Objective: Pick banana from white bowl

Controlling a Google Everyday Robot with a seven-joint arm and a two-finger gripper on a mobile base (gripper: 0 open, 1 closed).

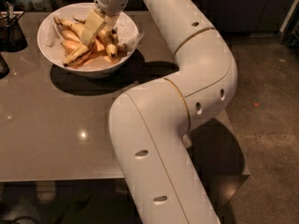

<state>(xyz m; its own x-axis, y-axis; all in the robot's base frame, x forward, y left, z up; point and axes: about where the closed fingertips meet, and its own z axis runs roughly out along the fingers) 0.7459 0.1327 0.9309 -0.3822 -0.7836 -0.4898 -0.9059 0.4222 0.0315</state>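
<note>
Reaching into the white bowl (55, 55), the gripper (99, 32) sits at the banana (70, 24), perhaps touching; its grip cannot be told.

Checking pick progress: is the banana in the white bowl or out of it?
In. The banana lies inside the white bowl among other fruit; the gripper reaches into the bowl.

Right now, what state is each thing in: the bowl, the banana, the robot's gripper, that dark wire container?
white bowl: upright on the table, filled with bananas and pale fruit pieces.
banana: lying in the bowl among the other fruit, not lifted.
gripper: lowered into the bowl, down at the fruit; whether it grips anything cannot be told.
dark wire container: upright at the table's far left edge.
</note>
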